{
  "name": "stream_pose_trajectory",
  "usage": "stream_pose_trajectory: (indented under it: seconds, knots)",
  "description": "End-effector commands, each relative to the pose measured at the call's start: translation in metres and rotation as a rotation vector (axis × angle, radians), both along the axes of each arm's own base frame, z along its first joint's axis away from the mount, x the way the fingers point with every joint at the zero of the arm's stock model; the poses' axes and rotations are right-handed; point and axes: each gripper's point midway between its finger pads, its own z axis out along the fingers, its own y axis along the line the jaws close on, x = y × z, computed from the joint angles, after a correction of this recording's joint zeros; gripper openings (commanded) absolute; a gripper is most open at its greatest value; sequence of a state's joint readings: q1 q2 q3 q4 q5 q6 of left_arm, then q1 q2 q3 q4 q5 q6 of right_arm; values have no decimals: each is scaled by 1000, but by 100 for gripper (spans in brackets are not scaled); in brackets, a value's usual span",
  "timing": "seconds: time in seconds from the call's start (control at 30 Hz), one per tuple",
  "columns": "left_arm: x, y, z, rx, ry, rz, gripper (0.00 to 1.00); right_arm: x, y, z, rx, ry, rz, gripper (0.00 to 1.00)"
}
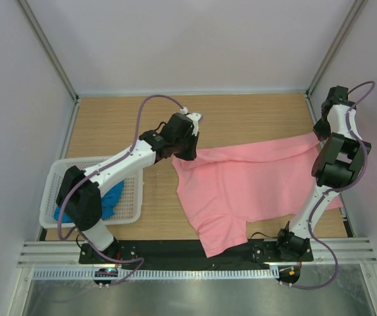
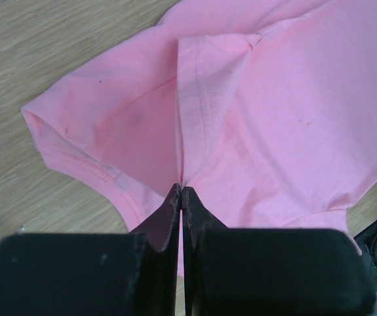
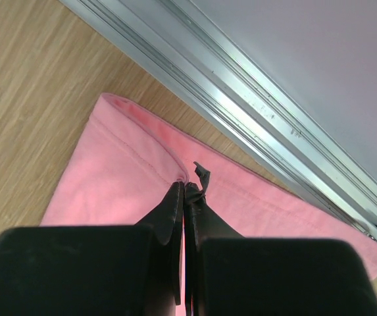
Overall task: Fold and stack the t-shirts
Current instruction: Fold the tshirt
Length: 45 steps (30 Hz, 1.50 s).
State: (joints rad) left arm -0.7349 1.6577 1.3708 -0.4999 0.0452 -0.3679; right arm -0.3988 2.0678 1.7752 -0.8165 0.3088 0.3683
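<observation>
Pink fabric lies spread over the middle and right of the wooden table [image 1: 122,125]. This pink shirt [image 1: 241,184] is stretched between the two arms, and its near corner spills onto the dark strip by their bases. The left gripper [image 2: 180,192] has its jaws pressed together on a folded seam beside a sleeve. The right gripper [image 3: 185,187] is likewise closed, pinching the hem close to the metal rail.

The cloth looks light, limp and thin, so it will likely sag, crease and drag wherever it is not held. Stitched hems and seams seem the firmest places to grip, taken well apart so the panel stays taut.

The blue shirt [image 1: 112,197] sits crumpled in the white basket [image 1: 132,214] at the left, mostly covered by the left arm. From above, both sets of fingertips hide under their wrists. How much cloth lies between the jaws is hard to make out.
</observation>
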Motion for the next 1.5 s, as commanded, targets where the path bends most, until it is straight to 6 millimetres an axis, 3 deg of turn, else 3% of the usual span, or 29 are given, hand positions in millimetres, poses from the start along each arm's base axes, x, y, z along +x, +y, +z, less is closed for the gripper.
stream_pose_trajectory:
  seconds: [0.0,0.33,0.67,1.0,1.07,1.1,1.13,1.17,1.2,1.3,1.4,1.47]
  knots:
    - [-3,5,12,-10,-17,18,0,-13,-2,-1,-31,40,-4,1]
    - [-15,2,-5,-15,52,-5,0,-29,-7,-21,-50,124,-43,3]
    - [-28,-6,-17,-33,107,-41,0,-35,-10,-25,-67,154,-50,5]
    - [-47,-3,-43,-14,188,-57,1,-38,-12,-27,-75,193,-51,15]
    - [-50,-1,-46,-1,201,-54,13,-38,-7,-30,-44,197,-41,25]
    - [-52,7,-48,36,211,-36,27,-43,-2,-31,-18,222,-39,29]
    - [-49,11,-45,50,197,-15,34,-41,-1,-29,-12,219,-35,33]
    - [-46,14,-36,58,179,1,41,-42,2,-26,-10,221,-31,42]
    - [-44,18,-25,55,153,14,54,-44,3,-23,-11,224,-32,45]
    - [-36,29,1,48,89,55,75,-42,8,-2,-59,196,-1,57]
    - [-25,31,7,29,85,82,78,-42,12,13,-66,164,-2,62]
    - [-16,29,6,26,89,90,73,-34,30,21,-23,113,27,63]
